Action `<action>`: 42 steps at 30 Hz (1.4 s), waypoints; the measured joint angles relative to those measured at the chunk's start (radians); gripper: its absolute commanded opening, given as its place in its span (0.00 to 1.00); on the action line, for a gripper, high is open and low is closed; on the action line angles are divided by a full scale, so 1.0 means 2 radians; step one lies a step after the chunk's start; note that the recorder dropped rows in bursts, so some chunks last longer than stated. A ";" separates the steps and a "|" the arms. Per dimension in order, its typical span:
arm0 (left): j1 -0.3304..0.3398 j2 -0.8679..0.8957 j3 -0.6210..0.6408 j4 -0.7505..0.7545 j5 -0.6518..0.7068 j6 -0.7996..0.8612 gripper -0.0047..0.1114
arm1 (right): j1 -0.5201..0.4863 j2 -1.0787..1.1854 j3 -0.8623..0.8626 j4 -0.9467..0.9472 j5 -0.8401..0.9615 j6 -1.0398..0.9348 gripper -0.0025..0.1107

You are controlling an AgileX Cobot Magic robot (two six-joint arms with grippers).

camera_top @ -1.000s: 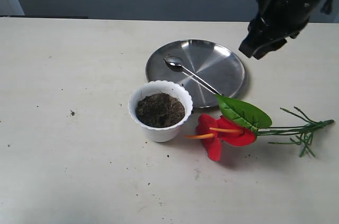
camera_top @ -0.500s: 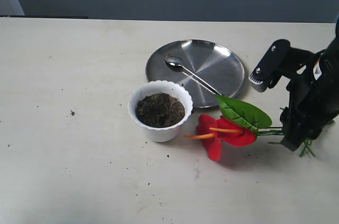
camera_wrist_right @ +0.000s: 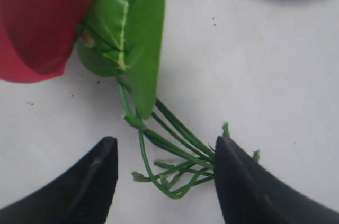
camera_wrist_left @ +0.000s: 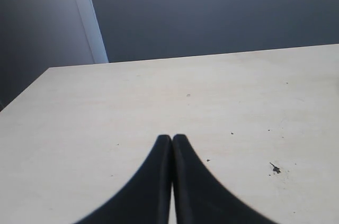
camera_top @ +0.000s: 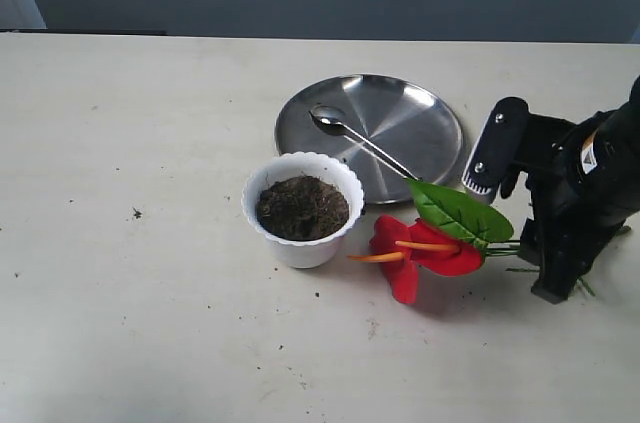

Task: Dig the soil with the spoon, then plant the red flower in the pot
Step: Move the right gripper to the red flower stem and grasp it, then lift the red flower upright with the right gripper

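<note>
Right gripper (camera_wrist_right: 165,181) hovers, jaws apart, straddling the flower (camera_wrist_right: 127,49) stems lying between them. Best bet: drop lower, centre on the bundle, clamp gently. Left gripper (camera_wrist_left: 172,139) pressed together, idle.

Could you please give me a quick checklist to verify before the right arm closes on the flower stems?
1. Right gripper jaws open: ok.
2. Stems of the red flower lie between the jaws: ok.
3. Jaws low enough to catch the thin stems: cannot tell.
4. The pot upright with the soil inside: ok.
5. The spoon out of the way, resting on the steel plate: ok.
6. Left gripper shut and away from the flower: ok.
</note>
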 measured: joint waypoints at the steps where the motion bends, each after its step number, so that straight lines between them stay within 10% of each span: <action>1: 0.000 0.000 0.000 0.000 0.000 0.000 0.04 | 0.000 0.000 0.005 0.000 -0.005 -0.007 0.49; 22: 0.000 0.000 0.000 0.000 0.000 0.000 0.04 | 0.000 0.086 0.028 -0.066 -0.101 0.003 0.49; 27: 0.000 0.000 0.000 0.000 0.000 0.000 0.04 | 0.000 0.125 0.028 -0.085 -0.143 0.018 0.03; 42: 0.000 0.000 0.000 0.000 0.000 0.000 0.04 | 0.000 0.019 0.028 -0.072 -0.155 0.144 0.02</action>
